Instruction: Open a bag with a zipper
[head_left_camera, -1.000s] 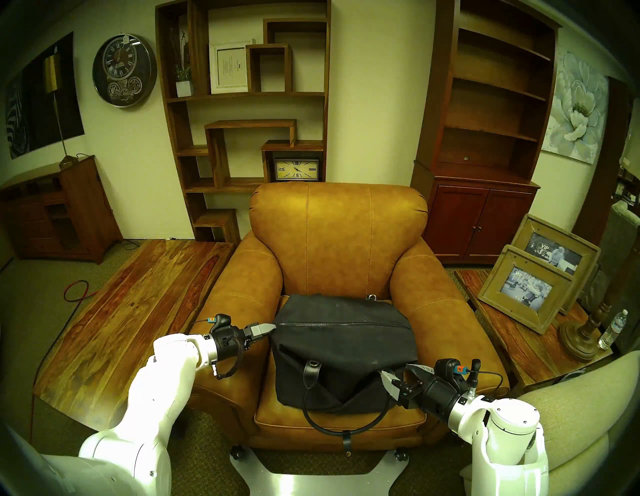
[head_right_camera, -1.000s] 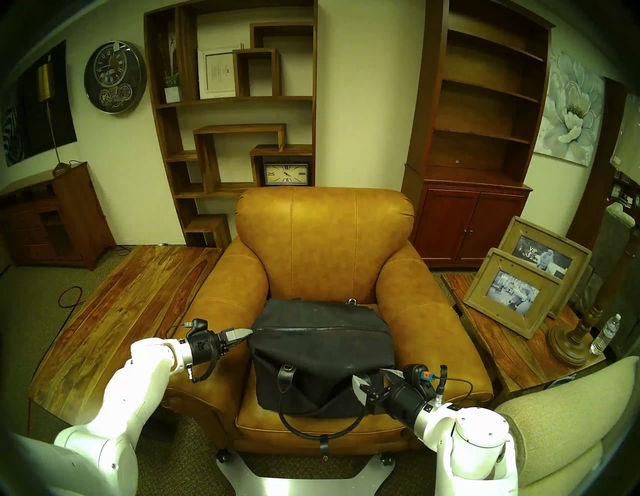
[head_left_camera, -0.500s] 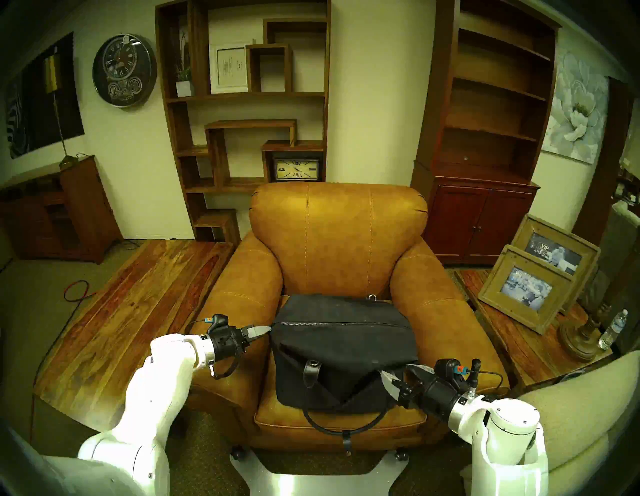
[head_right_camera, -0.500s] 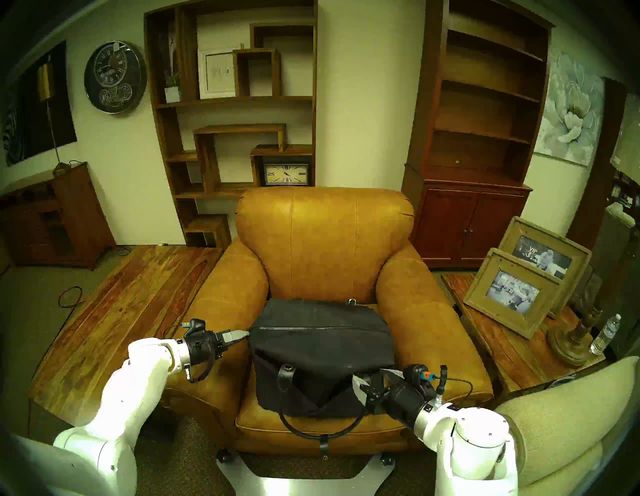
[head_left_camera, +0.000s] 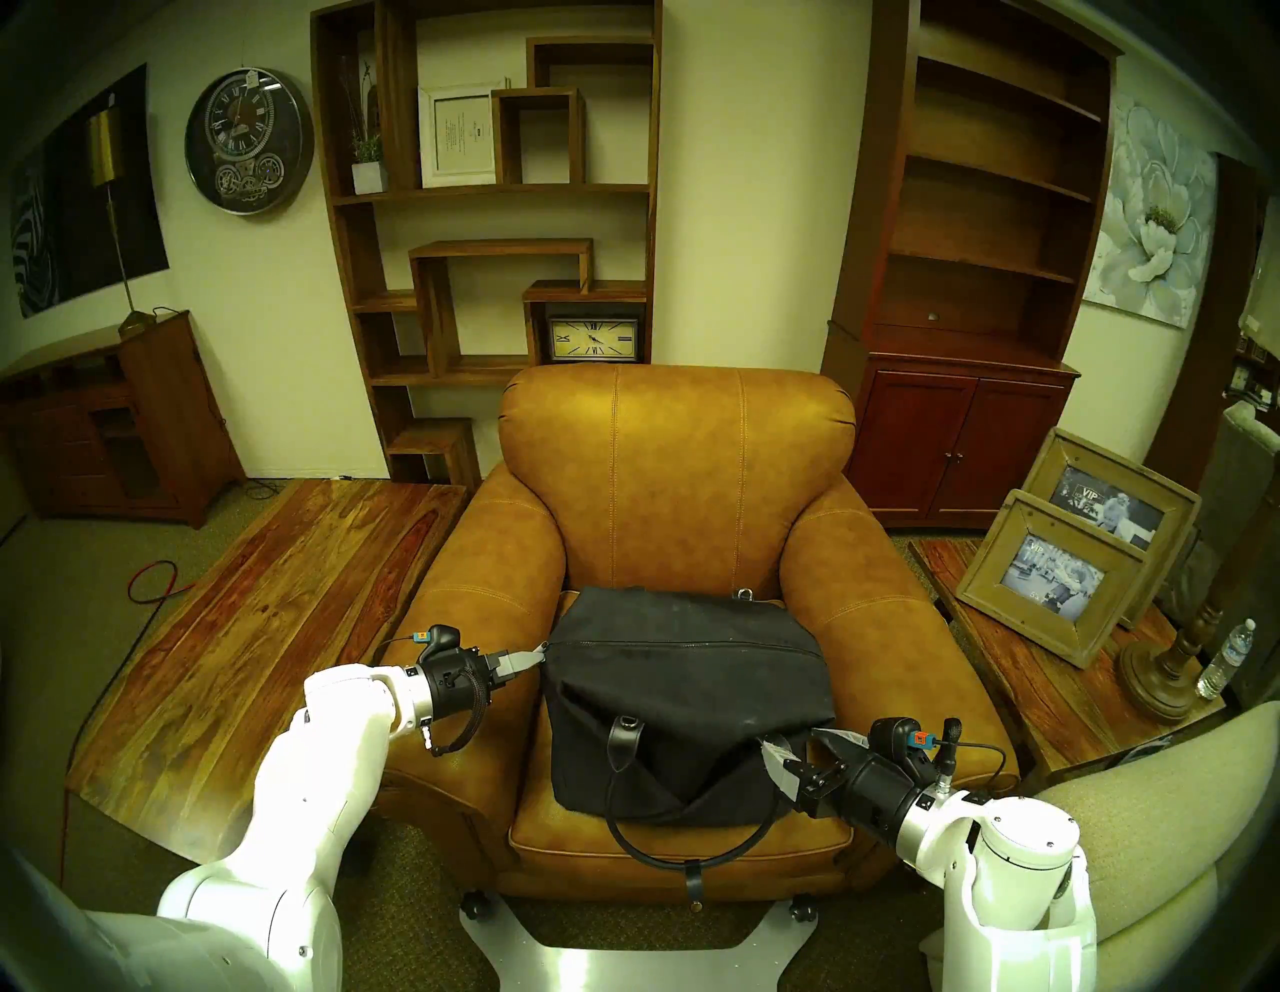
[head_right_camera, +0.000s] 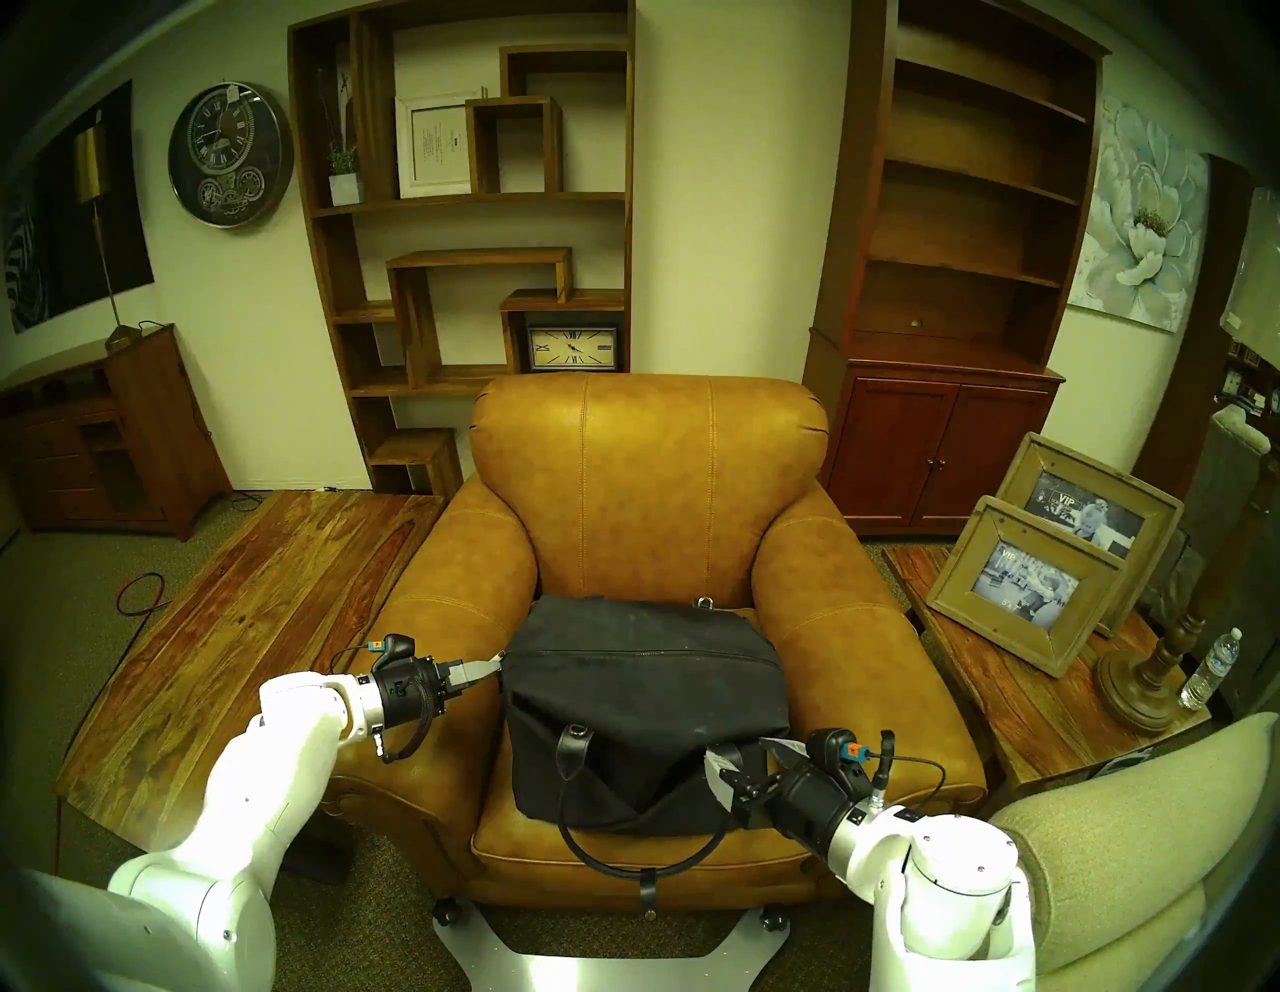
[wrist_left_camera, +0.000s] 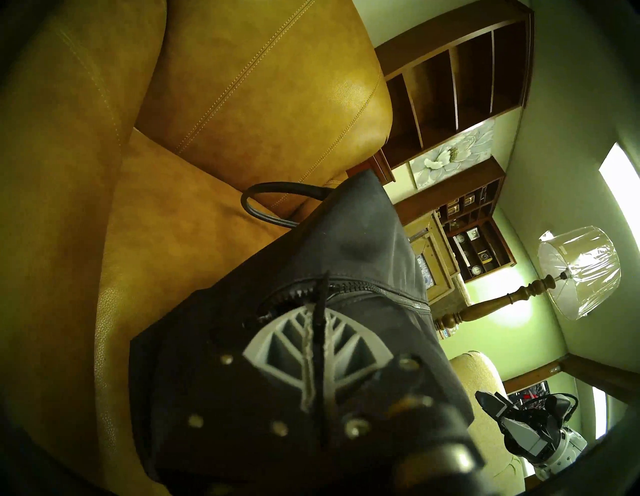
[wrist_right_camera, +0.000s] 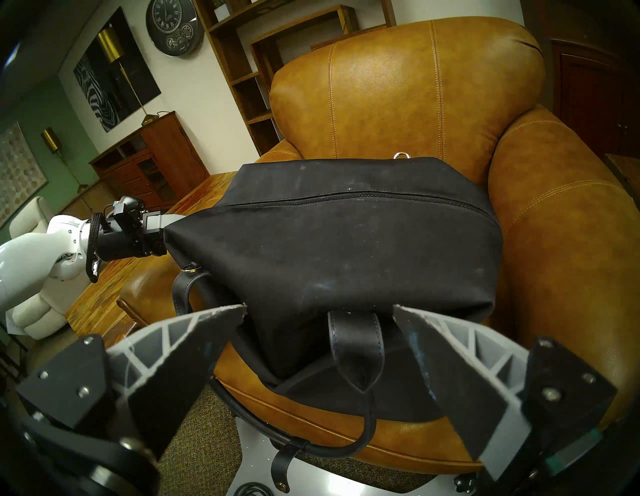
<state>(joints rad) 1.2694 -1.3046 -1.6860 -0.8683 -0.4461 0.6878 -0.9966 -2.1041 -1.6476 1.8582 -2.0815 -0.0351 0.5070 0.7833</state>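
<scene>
Black bag (head_left_camera: 686, 700) on the seat of a tan armchair (head_left_camera: 675, 471), zipper (head_left_camera: 682, 645) running along its top. Left gripper (head_left_camera: 532, 660) at the zipper's left end, clamped on the pull cord (wrist_left_camera: 320, 313). Right gripper (wrist_right_camera: 318, 313) spread wide, empty, at the bag's near right corner, strap tab (wrist_right_camera: 355, 341) between its fingers.

Head pair high, facing armchair (head_left_camera: 675, 485); wrists close, sharing bag (wrist_right_camera: 346, 242)

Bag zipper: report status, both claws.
Left claw shut on the pull cord at the zipper end. Right claw open, at the bag front strap. Zipper mostly closed. Nothing obstructing.
</scene>
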